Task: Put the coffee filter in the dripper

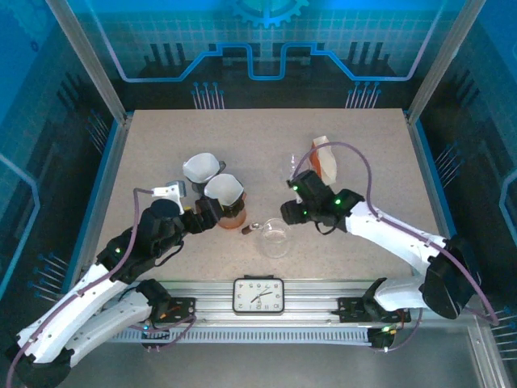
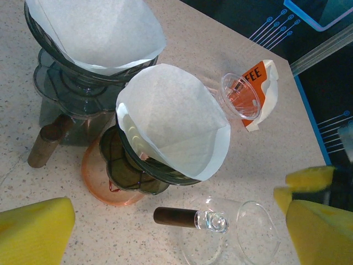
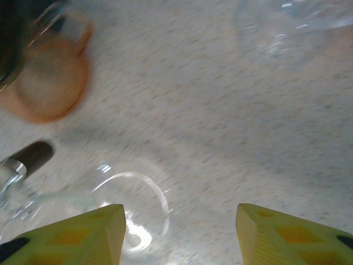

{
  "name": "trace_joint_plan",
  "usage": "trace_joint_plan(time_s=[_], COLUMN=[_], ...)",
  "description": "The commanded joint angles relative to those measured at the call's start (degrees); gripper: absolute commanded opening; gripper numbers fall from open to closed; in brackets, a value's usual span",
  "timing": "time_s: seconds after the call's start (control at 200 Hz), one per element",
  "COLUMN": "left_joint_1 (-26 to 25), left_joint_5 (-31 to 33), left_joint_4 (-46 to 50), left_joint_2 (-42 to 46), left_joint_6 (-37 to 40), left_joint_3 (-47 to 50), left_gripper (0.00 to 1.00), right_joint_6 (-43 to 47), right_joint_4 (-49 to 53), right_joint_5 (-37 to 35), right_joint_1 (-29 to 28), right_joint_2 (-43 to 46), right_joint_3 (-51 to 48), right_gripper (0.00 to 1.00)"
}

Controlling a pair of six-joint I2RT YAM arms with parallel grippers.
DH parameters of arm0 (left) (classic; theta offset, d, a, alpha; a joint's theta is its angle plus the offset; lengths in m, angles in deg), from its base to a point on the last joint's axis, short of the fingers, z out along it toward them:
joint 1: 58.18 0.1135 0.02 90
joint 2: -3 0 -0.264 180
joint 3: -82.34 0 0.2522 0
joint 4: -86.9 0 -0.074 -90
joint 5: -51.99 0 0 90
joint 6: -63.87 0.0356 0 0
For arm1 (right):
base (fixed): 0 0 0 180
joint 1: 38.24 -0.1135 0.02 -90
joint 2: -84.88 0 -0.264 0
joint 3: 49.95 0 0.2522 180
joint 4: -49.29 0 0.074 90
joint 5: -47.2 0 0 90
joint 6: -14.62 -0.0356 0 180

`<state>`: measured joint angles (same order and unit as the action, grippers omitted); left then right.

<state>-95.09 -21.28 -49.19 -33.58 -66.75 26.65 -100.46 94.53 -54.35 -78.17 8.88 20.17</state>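
White filter (image 1: 224, 190) sits in the dripper (image 1: 232, 212) left of centre from above, a second dripper (image 1: 202, 168) with its own paper just behind, a glass cup standing near the front, the bag (image 1: 323, 162) at right; left wrist: left gripper (image 2: 176, 223) spread wide, empty, the filter ahead of it; right wrist: right gripper (image 3: 179, 232) parted, holding nothing, over the table beside the glass cup.

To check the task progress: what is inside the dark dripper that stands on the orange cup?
A white paper filter sits open inside the dark dripper and rises above its rim. The paper hides the dripper's bottom.
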Motion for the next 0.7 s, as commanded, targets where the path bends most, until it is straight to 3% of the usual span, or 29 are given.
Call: trace_joint_plan(time_s=[0.0,0.305,0.695], left_joint_1=[0.3,0.3,0.4], left_joint_5=[0.9,0.5,0.7], left_joint_4=[-0.2,0.8,0.4], left_joint_2=[0.4,0.9,2.3], left_joint_6=[-0.7,-1.6,-1.8], left_joint_3=[0.4,0.6,2.2], left_gripper=[0.99,0.99,0.99], right_joint_6=[-3.3,-14.3,-21.7], right_joint_4=[-1.3,-8.0,-16.6], right_joint_5=[0.4,6.0,6.1], right_joint_1=[6.0,18.7,19.5], right_joint_2=[-2.4,-16.8,-23.8], right_joint_3=[3.2,10.1,11.9], right_gripper=[0.57,0.56,0.54])
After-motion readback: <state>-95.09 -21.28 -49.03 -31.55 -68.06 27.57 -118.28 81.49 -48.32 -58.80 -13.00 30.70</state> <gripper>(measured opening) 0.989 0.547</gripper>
